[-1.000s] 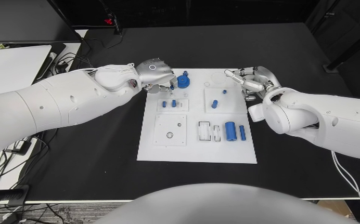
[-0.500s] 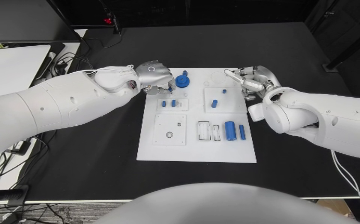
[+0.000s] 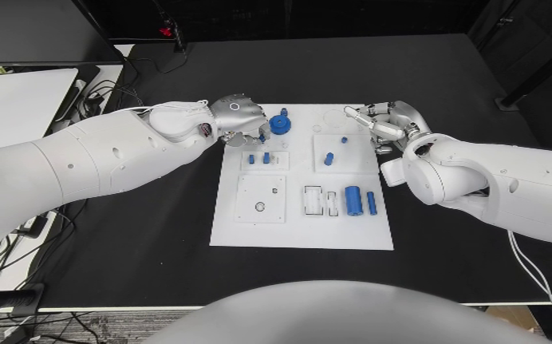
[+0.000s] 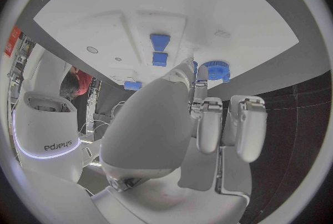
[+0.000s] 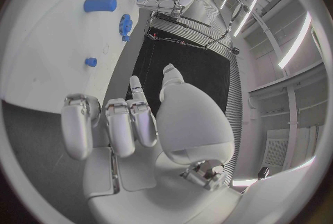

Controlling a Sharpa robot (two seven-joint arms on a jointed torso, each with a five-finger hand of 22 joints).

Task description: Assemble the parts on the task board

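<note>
Both white arms reach inward from opposite sides. The left hand hangs with fingers curled downward, holding a small blue part. The right hand has fingers curled in, empty.

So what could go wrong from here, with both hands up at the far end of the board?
1. The left robot hand sits close beside the blue gear; a small slip could knock it or the two small pegs just below.
2. The right robot hand hovers at the white board's far right edge; pressing down there might shift the board.
3. The left robot hand hides its fingertips from the head camera, so contact is hard to judge.
</note>
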